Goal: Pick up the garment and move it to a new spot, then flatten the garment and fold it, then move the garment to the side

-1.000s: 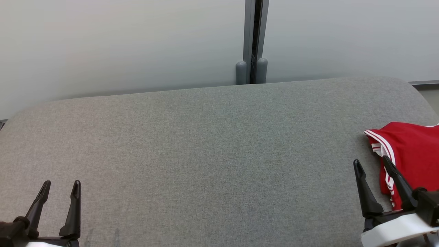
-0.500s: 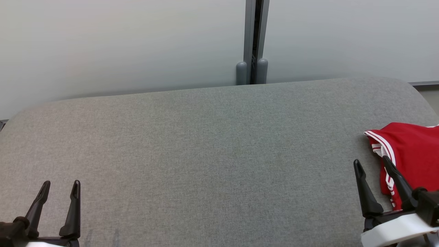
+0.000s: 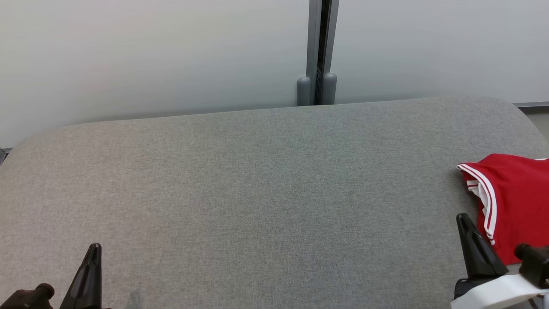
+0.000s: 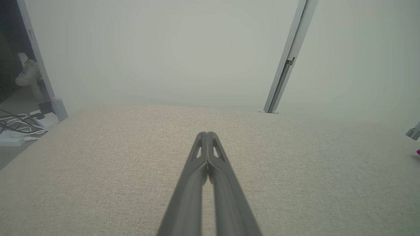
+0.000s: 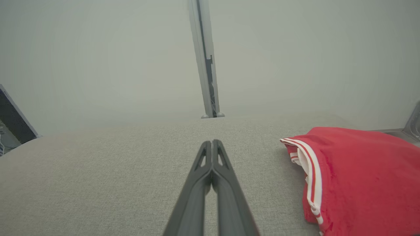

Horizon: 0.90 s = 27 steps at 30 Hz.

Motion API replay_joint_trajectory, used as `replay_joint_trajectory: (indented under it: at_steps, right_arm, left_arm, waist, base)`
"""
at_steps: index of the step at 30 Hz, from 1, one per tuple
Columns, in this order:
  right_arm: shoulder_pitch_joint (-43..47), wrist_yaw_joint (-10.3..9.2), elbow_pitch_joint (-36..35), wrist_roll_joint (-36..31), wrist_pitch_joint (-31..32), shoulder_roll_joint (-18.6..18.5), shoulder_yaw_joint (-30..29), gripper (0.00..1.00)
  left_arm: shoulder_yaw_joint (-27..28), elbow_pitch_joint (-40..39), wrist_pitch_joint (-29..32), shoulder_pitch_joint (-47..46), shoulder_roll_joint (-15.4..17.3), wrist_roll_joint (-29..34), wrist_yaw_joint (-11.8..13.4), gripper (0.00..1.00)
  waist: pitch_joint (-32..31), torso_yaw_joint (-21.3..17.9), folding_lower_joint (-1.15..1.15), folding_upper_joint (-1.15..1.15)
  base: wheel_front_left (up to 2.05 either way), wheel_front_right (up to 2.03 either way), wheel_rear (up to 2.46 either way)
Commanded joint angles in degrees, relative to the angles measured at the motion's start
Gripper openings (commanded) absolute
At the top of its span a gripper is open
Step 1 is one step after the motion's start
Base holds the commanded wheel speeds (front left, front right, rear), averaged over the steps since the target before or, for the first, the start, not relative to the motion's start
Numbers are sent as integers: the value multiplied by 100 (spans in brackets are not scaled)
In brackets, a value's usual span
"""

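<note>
In the head view, the left gripper [image 3: 92, 254] sat lower at the near-left edge of the grey padded surface [image 3: 257, 180] than it had a second before. Where two dark fingers had stood apart, there was now a single dark blade. The right gripper [image 3: 468, 234] had dropped back the same way toward the near-right corner, and its tip was just beside the garment [image 3: 517, 199] but off the cloth. The red garment, trimmed in white stripes, lay against the right edge of the surface in the same place as before, running out of the picture.

The left wrist view showed the left claw with its fingers pressed together along their length. They pinched nothing and pointed across bare fabric toward the far edge.

The right wrist view showed the right claw also pressed shut and empty. The garment lay to its right as a compact, smooth-topped bundle, apart from the fingers.

Both arms had let go, closed and pulled back. With the garment lying neat at the side, the task looked finished or nearly so.
</note>
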Motion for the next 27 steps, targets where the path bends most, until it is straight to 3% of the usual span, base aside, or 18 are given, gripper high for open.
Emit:
replay_joint_trajectory:
  at_steps: [1, 27]
  right_arm:
    - [-155, 0, -39, 232, 54, -30, -71, 0]
    - [-585, 0, 570, 2593, 663, -17, -639, 0]
  left_arm:
    - [53, -51, 12, -172, 53, -182, -39, 0]
    - [17, 462, 218, -792, -524, -2078, -413, 0]
  waist:
    - [0, 1, 0, 0]
    - [2, 33, 0, 0]
  base:
    - [0, 0, 0]
    - [0, 0, 0]
